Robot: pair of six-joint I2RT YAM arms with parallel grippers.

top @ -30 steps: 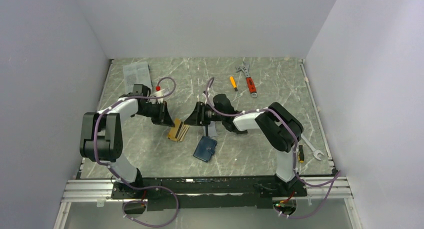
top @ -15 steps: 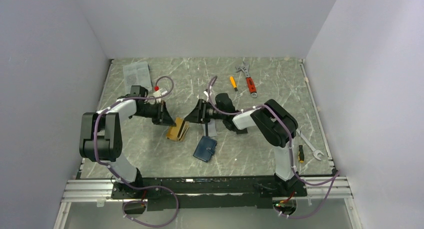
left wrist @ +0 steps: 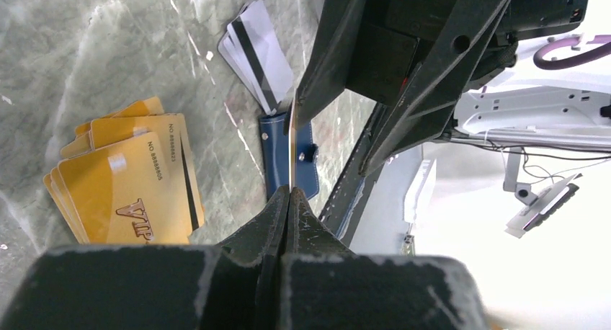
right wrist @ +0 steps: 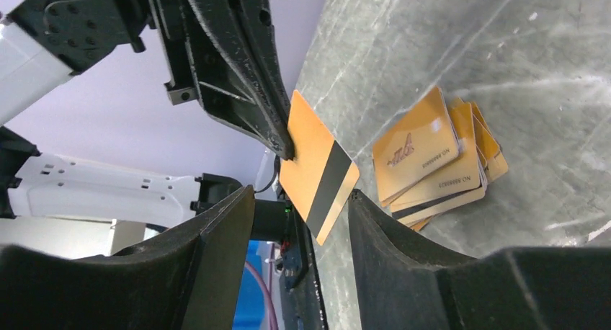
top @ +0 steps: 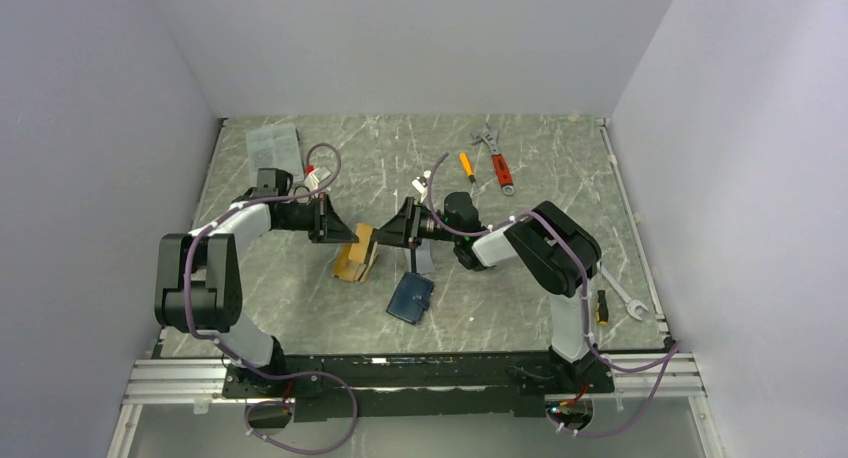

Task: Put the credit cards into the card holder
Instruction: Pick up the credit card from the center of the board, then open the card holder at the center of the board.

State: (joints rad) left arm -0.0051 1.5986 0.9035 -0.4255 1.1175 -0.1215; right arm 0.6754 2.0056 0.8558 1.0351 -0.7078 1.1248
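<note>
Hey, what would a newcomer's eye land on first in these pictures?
At the centre, the left jaws pinch one orange card in the air, while the right jaws stand open on either side of its free end. Close by lie a fanned pile of orange cards and the navy card holder.

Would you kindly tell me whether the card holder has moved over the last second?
No. The card holder keeps its same distance from the table's near edge.
</note>
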